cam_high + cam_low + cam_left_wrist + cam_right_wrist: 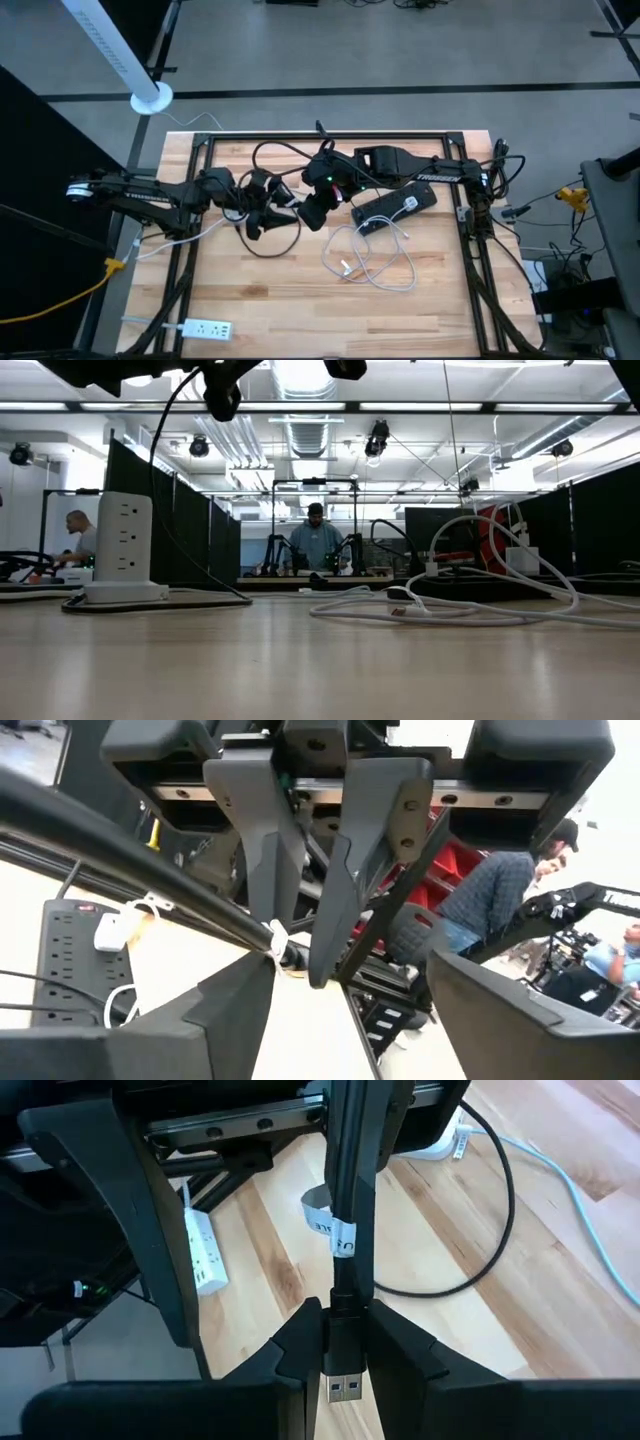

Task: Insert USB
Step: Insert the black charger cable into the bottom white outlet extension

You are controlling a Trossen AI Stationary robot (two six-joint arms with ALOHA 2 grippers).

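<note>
My right gripper (312, 212) is shut on a black USB plug (342, 1365) above the middle of the table. The plug's black cable (350, 1200) carries a white tag (340, 1235) and loops over the wood (268, 245). My left gripper (258, 218) is open and faces the right gripper (305, 960) at close range. The cable (150, 880) passes by the left gripper's fingers, touching neither that I can see. A white tower power strip (125, 550) stands on its base on the table. A black power strip (395, 207) with a white charger lies flat to the right. My right gripper pinches the USB plug's black body (342, 1342) between its two fingers. The plug lies along the fingers, with its metal end (342, 1388) pointing out past the fingertips and the cable leading back toward the wrist. Plug and nearby cable are lifted clear of the table.
A white cable (370, 262) lies in loose loops on the wood to the right of centre. A white power strip (205, 328) sits at the near left corner. Black frame rails (470, 230) run along the table's sides. People show in the room beyond (315, 540).
</note>
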